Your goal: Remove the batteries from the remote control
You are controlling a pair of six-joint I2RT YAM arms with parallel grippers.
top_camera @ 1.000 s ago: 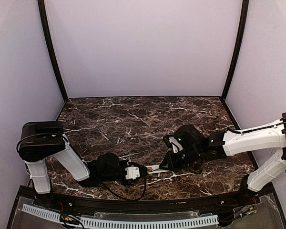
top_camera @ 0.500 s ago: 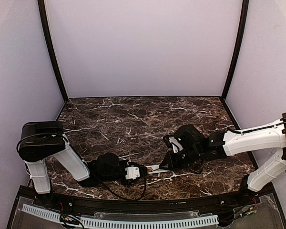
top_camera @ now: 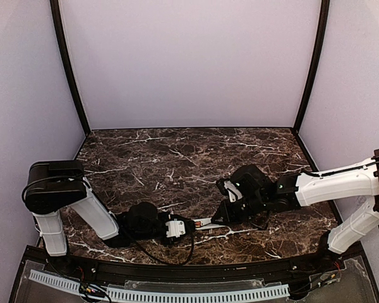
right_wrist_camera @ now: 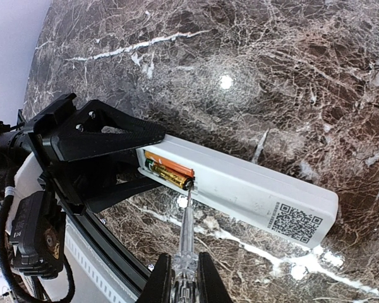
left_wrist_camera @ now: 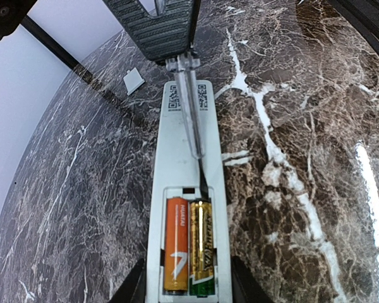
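Observation:
The white remote control [left_wrist_camera: 188, 158] lies back-up on the marble, its battery recess open. Two batteries sit side by side in it, an orange one [left_wrist_camera: 175, 243] and a gold-and-green one [left_wrist_camera: 202, 246]. My left gripper [left_wrist_camera: 188, 291] is shut on the remote's near end, a finger [left_wrist_camera: 136, 287] at each side. My right gripper [right_wrist_camera: 184, 281] is shut on a thin clear-handled screwdriver [right_wrist_camera: 186, 233]. Its tip touches the far end of the gold battery [right_wrist_camera: 170, 175], beside the orange battery [right_wrist_camera: 172, 165]. In the top view both grippers, left [top_camera: 188, 227] and right [top_camera: 224, 214], meet at the remote [top_camera: 205, 222].
A small flat white cover piece [left_wrist_camera: 133, 81] lies on the marble tabletop [top_camera: 177, 158] beyond the remote, to the left. Black frame posts and lilac walls enclose the table. The table's black front rail [right_wrist_camera: 107, 252] runs close under the remote.
My right gripper has stayed still at the remote with the screwdriver. The left gripper and the remote have not moved.

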